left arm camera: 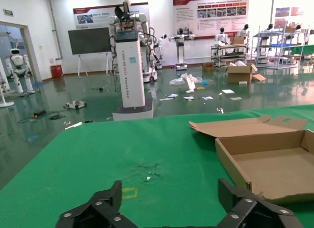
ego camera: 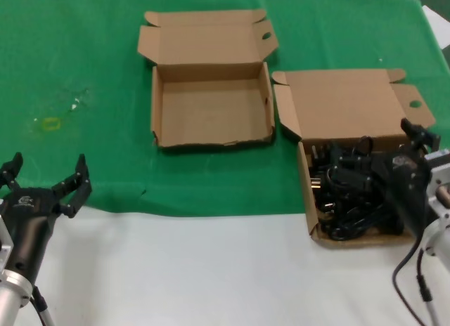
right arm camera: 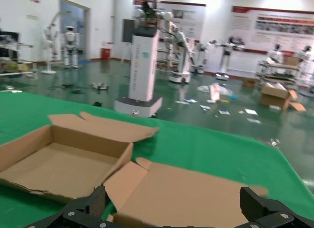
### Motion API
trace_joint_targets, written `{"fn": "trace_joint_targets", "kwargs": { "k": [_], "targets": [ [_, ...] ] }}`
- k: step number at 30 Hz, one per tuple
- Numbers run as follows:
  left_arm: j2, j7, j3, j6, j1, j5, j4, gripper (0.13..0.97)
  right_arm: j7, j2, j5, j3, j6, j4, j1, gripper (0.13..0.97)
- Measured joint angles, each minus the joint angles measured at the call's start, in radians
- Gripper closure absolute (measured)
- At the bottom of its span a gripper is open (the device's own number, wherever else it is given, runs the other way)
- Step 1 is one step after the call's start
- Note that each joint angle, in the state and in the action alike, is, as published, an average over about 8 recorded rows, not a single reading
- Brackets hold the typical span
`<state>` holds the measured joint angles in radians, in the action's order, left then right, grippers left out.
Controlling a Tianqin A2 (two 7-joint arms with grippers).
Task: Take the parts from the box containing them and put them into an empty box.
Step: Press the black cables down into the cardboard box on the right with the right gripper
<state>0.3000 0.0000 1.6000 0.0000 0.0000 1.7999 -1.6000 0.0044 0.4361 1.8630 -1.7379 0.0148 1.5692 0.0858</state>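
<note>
My right gripper (ego camera: pixel 415 140), jaws spread wide and holding nothing, hangs directly over the parts (ego camera: pixel 351 192) tangled in the box containing them (ego camera: pixel 337 105) at right, nearer than my closing left gripper (ego camera: pixel 46 175).

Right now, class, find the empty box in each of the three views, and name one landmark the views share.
Head view: the empty box lies centre-left on the green cloth, lid open.
Left wrist view: its tray fills the right edge.
Right wrist view: it sits at lower left.
Shared landmark: the green cloth under it.
</note>
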Motion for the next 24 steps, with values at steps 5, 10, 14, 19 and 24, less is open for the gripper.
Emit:
{"fn": "trace_joint_targets", "kwargs": {
  "k": [5,10,14,19,24],
  "targets": [
    [0.000,0.000,0.000,0.000,0.000,0.000,0.000,0.402,0.041,0.144,0.049,-0.087,-0.005,0.021,0.040,0.129],
    [0.000,0.000,0.000,0.000,0.000,0.000,0.000,0.500,0.112,0.300,0.064,-0.166,-0.077,0.022,0.096,0.129],
    [0.000,0.000,0.000,0.000,0.000,0.000,0.000,0.609,0.158,0.398,0.040,-0.206,-0.194,0.004,0.151,0.129],
    [0.000,0.000,0.000,0.000,0.000,0.000,0.000,0.718,0.163,0.469,-0.012,-0.236,-0.381,-0.034,0.238,0.129],
    [0.000,0.000,0.000,0.000,0.000,0.000,0.000,0.811,0.118,0.508,-0.074,-0.275,-0.583,-0.088,0.361,0.129]
  ]
}}
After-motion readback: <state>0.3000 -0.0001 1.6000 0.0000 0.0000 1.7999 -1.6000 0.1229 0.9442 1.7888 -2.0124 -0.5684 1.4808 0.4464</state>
